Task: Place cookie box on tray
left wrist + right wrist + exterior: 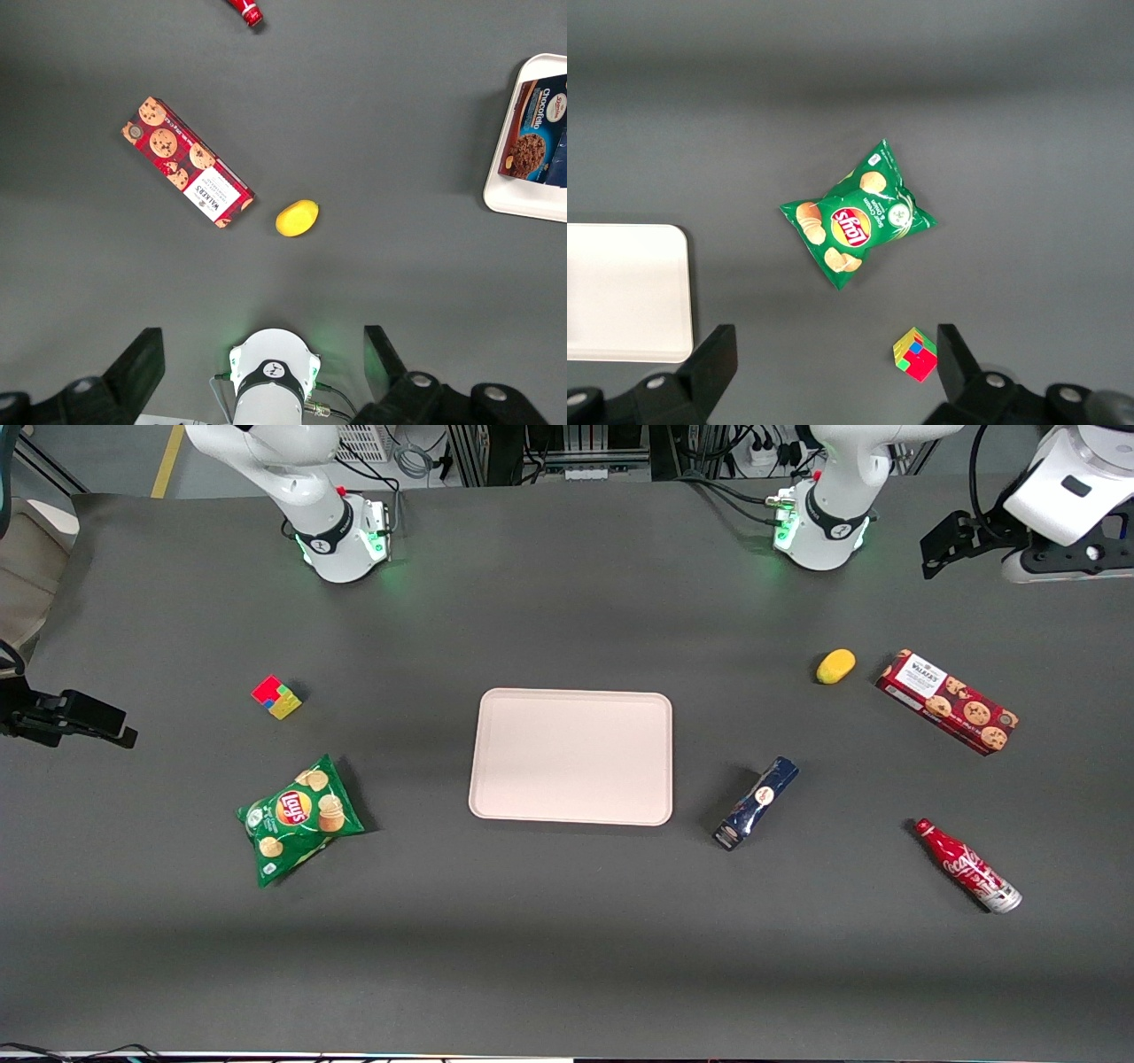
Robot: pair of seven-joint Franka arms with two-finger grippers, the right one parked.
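While the end effector [263, 341] hangs spread near the arm base [819, 536], one cookie box [757, 802] lies beside one tray [571, 755].

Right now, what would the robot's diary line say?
step: box not yet grasped | hand: open, raised near working arm's base | cookie box: on table beside tray

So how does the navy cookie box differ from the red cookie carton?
The navy cookie box is slimmer and shorter than the red cookie carton. The navy box lies beside the tray; the red carton lies farther from the front camera, toward the working arm's end. Both rest slantwise on the table, ungripped; the gripper hangs open, farther from the camera than the carton.
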